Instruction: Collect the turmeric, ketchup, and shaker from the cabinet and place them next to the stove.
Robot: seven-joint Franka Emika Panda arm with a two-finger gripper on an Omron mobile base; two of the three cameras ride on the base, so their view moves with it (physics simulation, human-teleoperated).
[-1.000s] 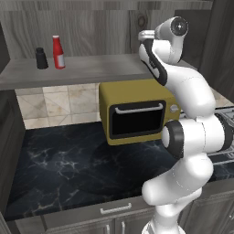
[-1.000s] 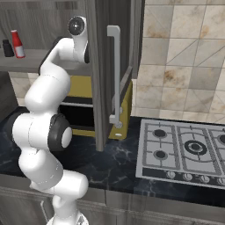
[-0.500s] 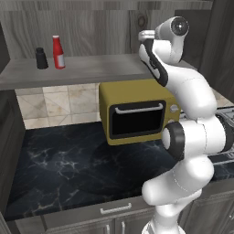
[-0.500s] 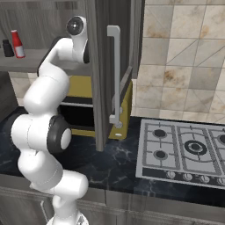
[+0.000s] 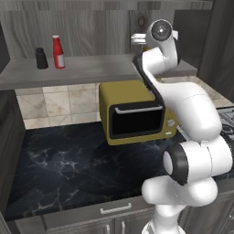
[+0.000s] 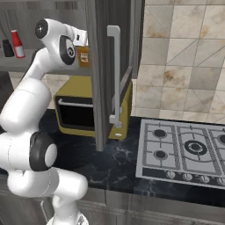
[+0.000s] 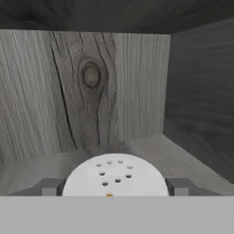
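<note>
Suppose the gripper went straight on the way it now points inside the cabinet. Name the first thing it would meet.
Probably the turmeric: its white holed lid sits between the fingertips of the open gripper, directly ahead. Past it stands the cabinet back wall. Whether the fingers already touch the jar cannot be told.

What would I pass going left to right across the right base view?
shaker → ketchup → turmeric → cabinet door's white handle → stove
</note>
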